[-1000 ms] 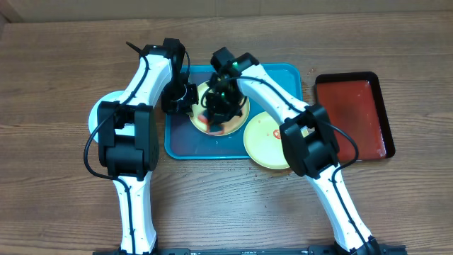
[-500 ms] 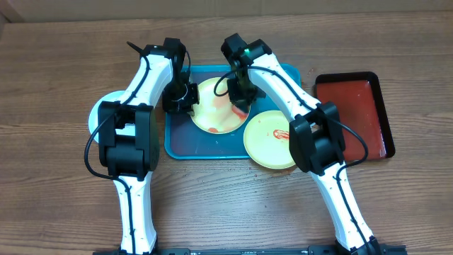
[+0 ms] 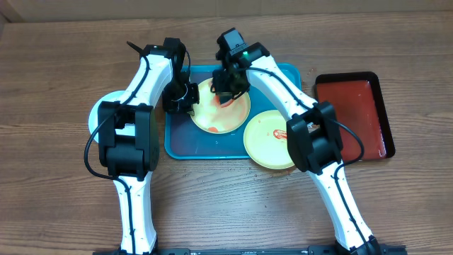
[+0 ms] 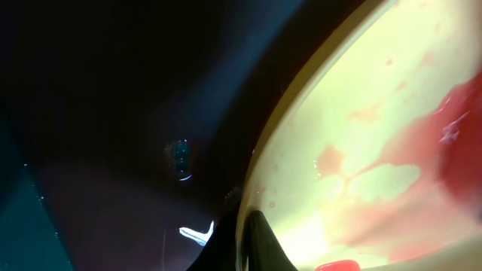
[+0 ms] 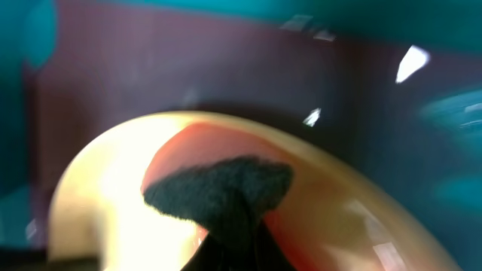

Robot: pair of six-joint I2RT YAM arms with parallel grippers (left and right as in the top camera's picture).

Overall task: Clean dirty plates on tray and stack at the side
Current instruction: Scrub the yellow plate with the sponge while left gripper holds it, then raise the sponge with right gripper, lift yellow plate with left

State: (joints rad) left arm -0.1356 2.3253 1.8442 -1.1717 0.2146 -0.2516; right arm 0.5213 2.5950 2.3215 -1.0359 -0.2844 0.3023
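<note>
A pale yellow plate (image 3: 212, 120) with red sauce smears lies on the teal tray (image 3: 182, 145). My left gripper (image 3: 188, 99) is shut on this plate's left rim; in the left wrist view its dark fingers (image 4: 260, 245) pinch the edge of the plate (image 4: 361, 150). My right gripper (image 3: 228, 94) is over the far part of the plate, shut on a dark sponge (image 5: 218, 188) that presses on a red smear. A second yellow plate (image 3: 269, 138) with a small red smear overlaps the tray's near right corner. A pale blue plate (image 3: 95, 117) lies on the table, left of the tray.
A dark-red tray (image 3: 354, 113) with a black rim sits on the wooden table to the right. Both arms cross over the teal tray's left and right sides.
My right gripper has swept the sponge from the plate's near part out to its right, then back toward the far middle. The red smear has spread. The left gripper has not moved.
</note>
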